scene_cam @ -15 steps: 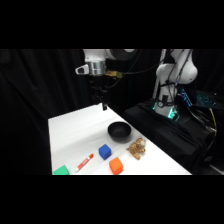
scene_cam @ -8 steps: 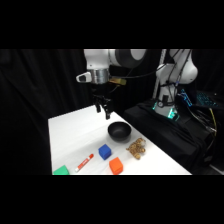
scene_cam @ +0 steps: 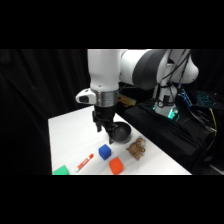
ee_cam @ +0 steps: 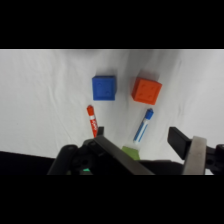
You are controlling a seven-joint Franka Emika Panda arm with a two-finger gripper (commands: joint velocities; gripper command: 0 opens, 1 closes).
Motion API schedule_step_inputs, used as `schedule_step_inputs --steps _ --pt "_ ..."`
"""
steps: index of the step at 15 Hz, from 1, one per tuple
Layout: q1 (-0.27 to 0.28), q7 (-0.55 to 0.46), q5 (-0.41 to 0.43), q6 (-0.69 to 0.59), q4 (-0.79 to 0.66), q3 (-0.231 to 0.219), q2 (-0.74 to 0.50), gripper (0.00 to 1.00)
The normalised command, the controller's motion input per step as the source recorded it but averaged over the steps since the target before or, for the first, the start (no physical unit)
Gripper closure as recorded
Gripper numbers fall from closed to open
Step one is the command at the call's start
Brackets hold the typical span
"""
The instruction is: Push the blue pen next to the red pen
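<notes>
Side view: white table (scene_cam: 70,135) with the white arm's two-finger gripper (scene_cam: 104,128) hanging above its middle, just in front of a small black bowl (scene_cam: 121,132). Below and forward of the gripper, a small blue cube (scene_cam: 105,152), an orange cube (scene_cam: 116,165), a slim red marker with a white end (scene_cam: 84,163) lying slantwise near the front edge, a green block (scene_cam: 61,171) at the corner, a brownish lumpy item (scene_cam: 136,147) to the right. No blue pen to be made out here.

Wrist view: gripper (ee_cam: 145,145) with fingers spread apart, nothing between them. Slim blue pen with a white barrel (ee_cam: 143,126) lying just beyond the fingers, its far end close under the orange cube (ee_cam: 146,91). Red marker (ee_cam: 92,120) well to its left, under the blue cube (ee_cam: 104,88), bare table (ee_cam: 45,100) between. Long axes roughly alike, slightly splayed. Judged: blue pen nearly beneath the gripper, needing a sideways shove, broadside, leftward in this view toward the red marker.
</notes>
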Motion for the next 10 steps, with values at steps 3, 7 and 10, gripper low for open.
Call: schedule_step_inputs --steps 3,7,10 --pt "0.177 0.24 -0.181 0.0 0.6 0.005 0.51 0.0" --pt "0.137 0.13 -0.076 -0.05 0.66 0.001 0.53 0.0" --pt "0.101 0.05 -0.006 -0.08 0.66 0.004 0.51 0.0"
